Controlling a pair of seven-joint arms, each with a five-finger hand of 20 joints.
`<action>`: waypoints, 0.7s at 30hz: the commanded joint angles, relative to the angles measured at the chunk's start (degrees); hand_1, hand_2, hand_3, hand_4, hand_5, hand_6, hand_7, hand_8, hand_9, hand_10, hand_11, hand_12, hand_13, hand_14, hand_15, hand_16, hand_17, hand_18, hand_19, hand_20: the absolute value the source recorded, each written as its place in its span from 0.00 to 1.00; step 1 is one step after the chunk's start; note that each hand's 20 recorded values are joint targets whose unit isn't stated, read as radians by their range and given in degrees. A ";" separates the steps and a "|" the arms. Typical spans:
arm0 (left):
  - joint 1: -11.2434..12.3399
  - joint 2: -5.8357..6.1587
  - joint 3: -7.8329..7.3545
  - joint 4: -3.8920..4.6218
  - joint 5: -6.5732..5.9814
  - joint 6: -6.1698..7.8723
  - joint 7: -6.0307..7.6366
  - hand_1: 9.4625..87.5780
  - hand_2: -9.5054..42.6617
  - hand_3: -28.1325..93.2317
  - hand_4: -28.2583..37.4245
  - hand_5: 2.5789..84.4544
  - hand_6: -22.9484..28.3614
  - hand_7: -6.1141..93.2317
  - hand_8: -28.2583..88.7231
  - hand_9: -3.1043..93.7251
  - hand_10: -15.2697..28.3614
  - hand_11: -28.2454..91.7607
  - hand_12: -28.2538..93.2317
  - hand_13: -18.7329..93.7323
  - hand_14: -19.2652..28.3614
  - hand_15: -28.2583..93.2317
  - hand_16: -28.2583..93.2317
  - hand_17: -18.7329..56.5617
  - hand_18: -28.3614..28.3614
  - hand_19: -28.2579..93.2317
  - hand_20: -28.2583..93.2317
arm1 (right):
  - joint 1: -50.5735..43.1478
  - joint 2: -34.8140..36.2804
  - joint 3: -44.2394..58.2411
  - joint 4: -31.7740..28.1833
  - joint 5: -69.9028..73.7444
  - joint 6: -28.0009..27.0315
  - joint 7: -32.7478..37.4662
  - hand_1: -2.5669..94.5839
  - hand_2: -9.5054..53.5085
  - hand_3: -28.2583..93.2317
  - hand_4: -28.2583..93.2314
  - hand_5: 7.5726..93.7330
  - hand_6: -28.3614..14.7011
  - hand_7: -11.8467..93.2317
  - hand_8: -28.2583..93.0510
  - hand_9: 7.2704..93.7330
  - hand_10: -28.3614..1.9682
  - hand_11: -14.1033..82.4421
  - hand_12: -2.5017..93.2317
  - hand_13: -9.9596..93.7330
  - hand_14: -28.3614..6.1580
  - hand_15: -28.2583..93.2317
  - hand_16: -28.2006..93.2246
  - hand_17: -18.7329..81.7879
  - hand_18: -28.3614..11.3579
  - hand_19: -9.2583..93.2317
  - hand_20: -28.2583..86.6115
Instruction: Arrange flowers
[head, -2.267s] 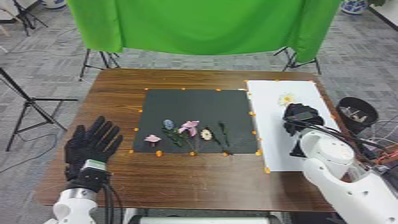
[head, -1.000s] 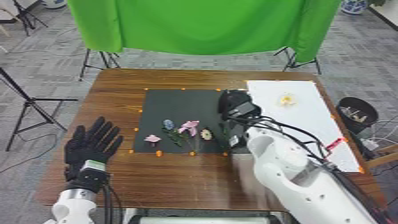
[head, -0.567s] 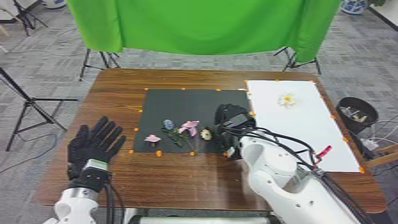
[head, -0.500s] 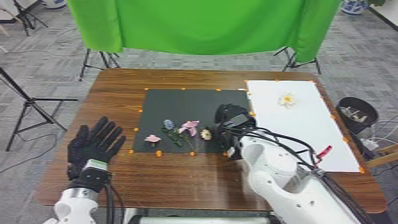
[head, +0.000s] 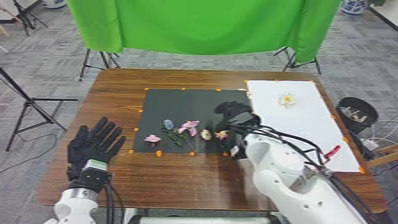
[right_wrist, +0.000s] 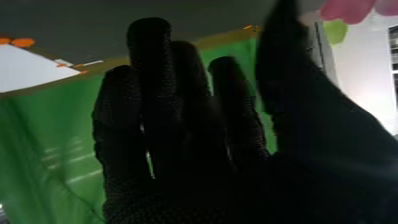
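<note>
In the head view my right hand (head: 234, 113) is over the right part of the dark sheet (head: 169, 105), its fingers fairly straight. Close to its thumb side lies a small pinkish flower (head: 222, 134), beside a cream round flower (head: 206, 134). Farther left are a pink lily-like flower (head: 189, 127), a blue flower (head: 168, 123) and a small pink flower (head: 153, 138). A white flower (head: 287, 100) lies on the white sheet (head: 306, 125). My left hand (head: 94, 145) is held open above the table's left. In the right wrist view pink petals (right_wrist: 346, 9) appear beyond the thumb of my right hand (right_wrist: 182, 150).
Orange markers (head: 159, 153) line both sheets on the brown table (head: 169, 185). A red object (head: 332, 151) is near the white sheet's right edge, by the right arm. A dark bin (head: 357, 112) stands right of the table, and a green cloth (head: 204, 25) hangs behind.
My right hand has moved left from the white sheet to the dark one, then shifted slightly. The white flower is uncovered, and the pinkish flower shows beside the hand. The left hand stays still.
</note>
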 joint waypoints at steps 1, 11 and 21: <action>0.27 0.07 0.23 0.05 0.51 -1.79 0.33 0.21 0.50 0.82 0.00 0.47 0.66 0.21 0.16 0.38 0.73 0.47 0.32 0.38 0.77 0.59 0.17 0.15 0.77 0.55 0.32 | 2.56 4.94 10.91 3.02 1.81 -3.00 5.98 0.40 0.00 0.92 0.00 0.41 0.58 0.25 0.14 0.43 0.39 0.25 0.18 0.55 0.43 0.58 0.38 0.44 0.17 0.86 0.59; 0.51 0.13 0.59 -0.27 0.05 -0.43 1.64 0.21 0.50 0.81 0.00 0.47 0.65 0.21 0.16 0.38 0.73 0.47 0.32 0.38 0.77 0.59 0.17 0.15 0.77 0.54 0.32 | 16.90 9.16 5.64 21.82 9.17 4.28 7.01 0.41 0.00 0.93 0.00 0.34 0.58 0.26 0.13 0.33 0.46 0.23 0.16 0.46 0.42 0.44 0.37 0.39 0.22 0.75 0.51; -0.82 0.31 1.97 -0.08 -1.04 0.46 2.03 0.21 0.51 0.81 0.00 0.48 0.66 0.21 0.16 0.38 0.73 0.47 0.32 0.38 0.77 0.59 0.17 0.15 0.77 0.55 0.32 | 22.66 7.05 2.49 30.64 11.44 -14.41 2.98 0.40 0.00 0.91 0.00 0.30 0.63 0.27 0.12 0.32 0.55 0.22 0.14 0.45 0.46 0.39 0.38 0.38 0.24 0.74 0.49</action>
